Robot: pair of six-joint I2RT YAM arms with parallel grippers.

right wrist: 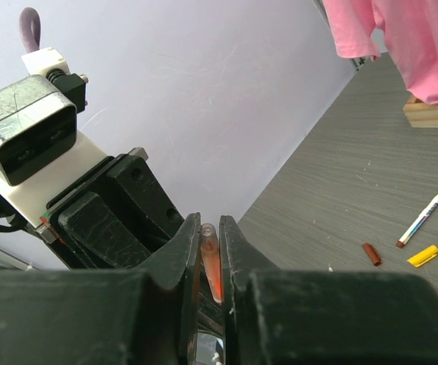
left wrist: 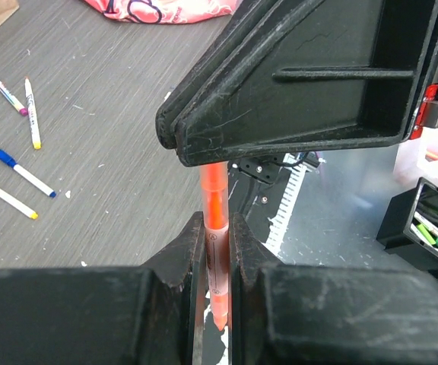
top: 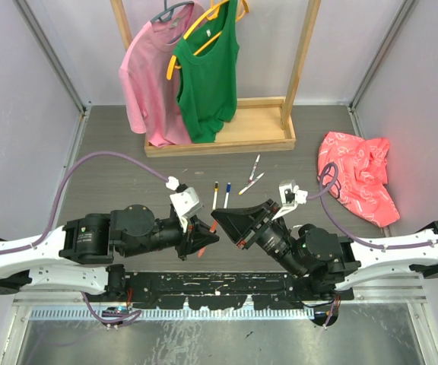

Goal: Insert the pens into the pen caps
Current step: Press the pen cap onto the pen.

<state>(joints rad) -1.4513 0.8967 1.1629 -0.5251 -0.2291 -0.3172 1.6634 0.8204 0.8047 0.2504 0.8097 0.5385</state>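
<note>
My left gripper (left wrist: pixel 217 222) is shut on an orange pen (left wrist: pixel 214 199) with an orange barrel, held nearly level between its jaws. The pen's upper end runs out of sight behind the right gripper's fingers (left wrist: pixel 280 99). My right gripper (right wrist: pixel 210 225) is shut on a translucent orange pen cap (right wrist: pixel 211 258). The two grippers meet tip to tip above the table's near edge, left gripper (top: pixel 206 239) and right gripper (top: pixel 219 218). Several other pens lie on the table: blue (top: pixel 226 195), yellow-black (top: pixel 214 195) and two further back (top: pixel 252 176). A brown cap (right wrist: pixel 371 254) and a yellow cap (right wrist: pixel 423 255) lie loose.
A wooden clothes rack base (top: pixel 226 138) stands at the back, with a pink shirt (top: pixel 154 80) and a green top (top: pixel 207 72) hanging on it. A coral cloth (top: pixel 360 176) lies at the right. A black bin of green markers (left wrist: pixel 432 228) sits beyond the table edge.
</note>
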